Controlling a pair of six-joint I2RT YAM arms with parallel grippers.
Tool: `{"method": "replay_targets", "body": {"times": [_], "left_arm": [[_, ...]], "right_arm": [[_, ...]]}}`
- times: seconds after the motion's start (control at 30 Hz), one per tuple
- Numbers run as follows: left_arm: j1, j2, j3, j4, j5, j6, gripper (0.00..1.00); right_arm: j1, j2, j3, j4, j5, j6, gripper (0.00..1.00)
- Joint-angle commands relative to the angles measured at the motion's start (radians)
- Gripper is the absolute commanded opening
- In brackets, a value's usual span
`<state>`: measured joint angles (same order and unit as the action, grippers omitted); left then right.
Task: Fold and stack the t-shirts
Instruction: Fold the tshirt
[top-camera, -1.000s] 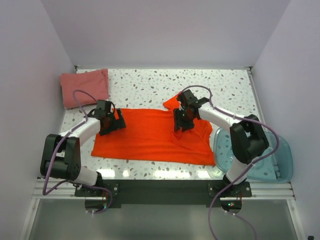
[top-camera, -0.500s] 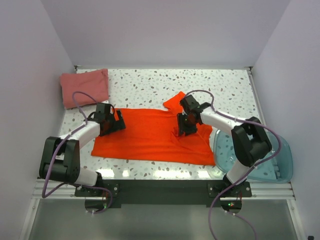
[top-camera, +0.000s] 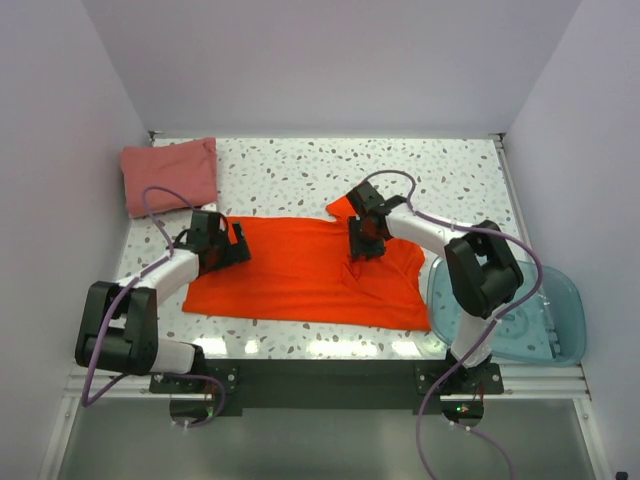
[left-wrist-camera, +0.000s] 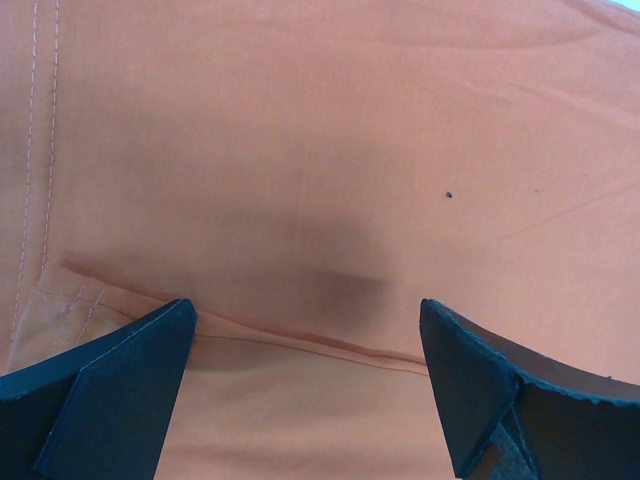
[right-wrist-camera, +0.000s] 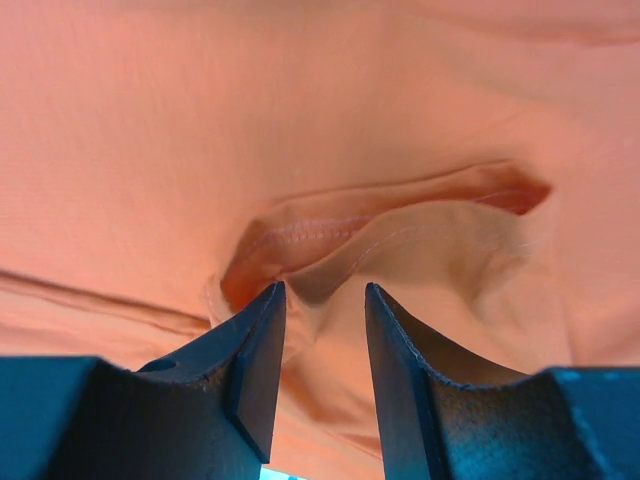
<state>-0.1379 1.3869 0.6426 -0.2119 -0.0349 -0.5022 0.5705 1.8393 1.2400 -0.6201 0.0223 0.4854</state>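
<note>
Speckled table (top-camera: 300, 170): two t-shirts, orange-red t-shirt (top-camera: 290, 275) spread, pink t-shirt (top-camera: 168, 175) folded; left gripper (left-wrist-camera: 305, 320) gaping, right gripper (right-wrist-camera: 324, 295) narrowed, hold unclear

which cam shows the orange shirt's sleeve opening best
Right wrist: the sleeve opening sits close up just past the jaws, stitched rim clear. Top external: just a small crease by the right gripper. Left wrist shows a stitched hem and a folded edge of the orange shirt.

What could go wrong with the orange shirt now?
1. The right gripper, its jaws narrow at the sleeve opening, may pinch only one thin layer and slip off.
2. The left gripper is wide open, holding nothing, so a one-sided lift may drag the orange shirt crooked.
</note>
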Motion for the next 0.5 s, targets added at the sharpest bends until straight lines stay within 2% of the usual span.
{"method": "replay_targets", "body": {"times": [0.0,0.47], "left_arm": [[-0.002,0.008,-0.050,-0.064,-0.014,0.014,1.00],[0.000,0.009,-0.052,-0.064,-0.013,0.017,1.00]], "right_arm": [[0.002,-0.006,0.055,-0.026,0.091,0.045,0.41],[0.002,0.005,0.096,-0.053,0.084,0.047,0.40]]}}
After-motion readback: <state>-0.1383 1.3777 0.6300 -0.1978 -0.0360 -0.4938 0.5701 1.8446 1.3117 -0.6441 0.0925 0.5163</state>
